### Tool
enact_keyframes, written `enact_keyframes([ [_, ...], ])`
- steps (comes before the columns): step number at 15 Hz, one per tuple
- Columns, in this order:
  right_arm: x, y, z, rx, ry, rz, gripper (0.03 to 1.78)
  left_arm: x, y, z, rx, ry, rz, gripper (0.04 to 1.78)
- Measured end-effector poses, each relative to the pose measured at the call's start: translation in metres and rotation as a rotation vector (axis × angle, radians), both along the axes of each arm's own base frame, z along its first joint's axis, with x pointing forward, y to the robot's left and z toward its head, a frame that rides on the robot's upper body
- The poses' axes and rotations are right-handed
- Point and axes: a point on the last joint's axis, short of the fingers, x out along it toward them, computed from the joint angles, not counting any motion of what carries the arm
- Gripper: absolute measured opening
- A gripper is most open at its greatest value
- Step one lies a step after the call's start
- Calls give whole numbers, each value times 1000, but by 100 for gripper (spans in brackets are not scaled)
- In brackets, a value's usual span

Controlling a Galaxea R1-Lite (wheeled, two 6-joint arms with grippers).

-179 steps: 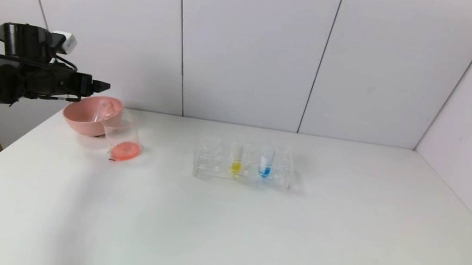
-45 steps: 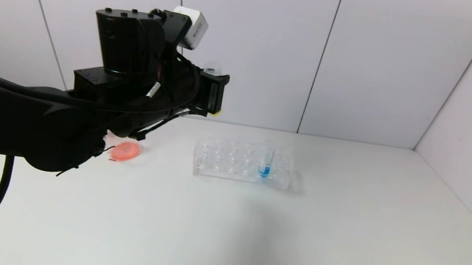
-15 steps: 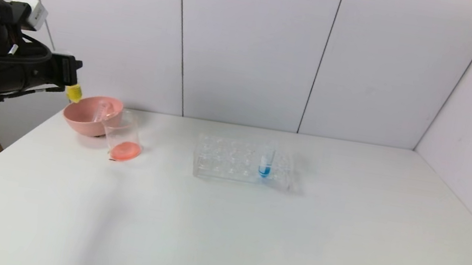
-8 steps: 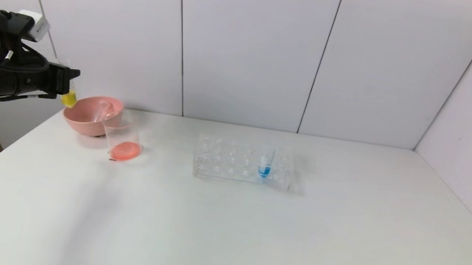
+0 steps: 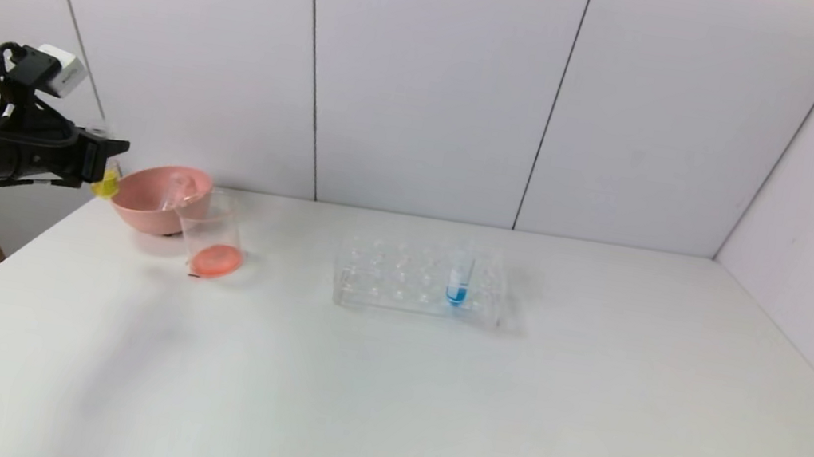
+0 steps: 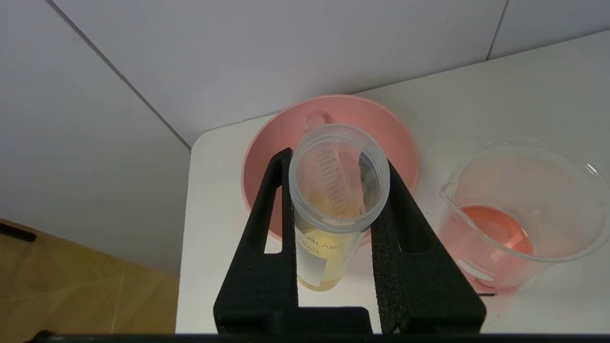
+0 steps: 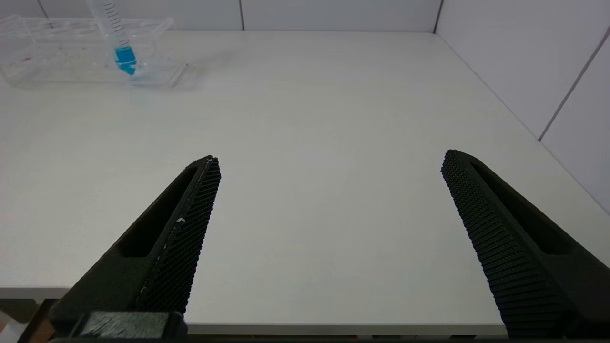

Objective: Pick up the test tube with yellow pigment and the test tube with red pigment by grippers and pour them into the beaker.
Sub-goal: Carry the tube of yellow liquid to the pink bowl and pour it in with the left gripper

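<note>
The small clear glass beaker holds red-orange liquid beside the pink bowl. The left pincer, lower than before, grips the slim clear yellow-tipped tube at the counter's left edge; the right pincer is open.

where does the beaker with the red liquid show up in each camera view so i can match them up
Head view: the beaker stands on the table at far left, right in front of the pink bowl.
Left wrist view: the beaker sits beside the pink bowl, past the left tool holding the yellow test tube.
Right wrist view: not in it.
Shared landmark: the pink bowl.
</note>
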Motion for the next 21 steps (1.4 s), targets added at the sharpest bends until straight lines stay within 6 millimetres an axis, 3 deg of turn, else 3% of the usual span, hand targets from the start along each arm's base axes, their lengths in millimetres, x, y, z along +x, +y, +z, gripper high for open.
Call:
enact_keyframes([
  [6, 0, 0, 0, 0, 0, 0, 170, 6, 5, -6, 70, 68, -95, 45],
  [15, 0, 0, 0, 0, 0, 0, 170, 21, 11, 0, 177, 51, -204, 45],
  [21, 0, 0, 0, 0, 0, 0, 170, 25, 16, 9, 288, 136, -259, 45],
])
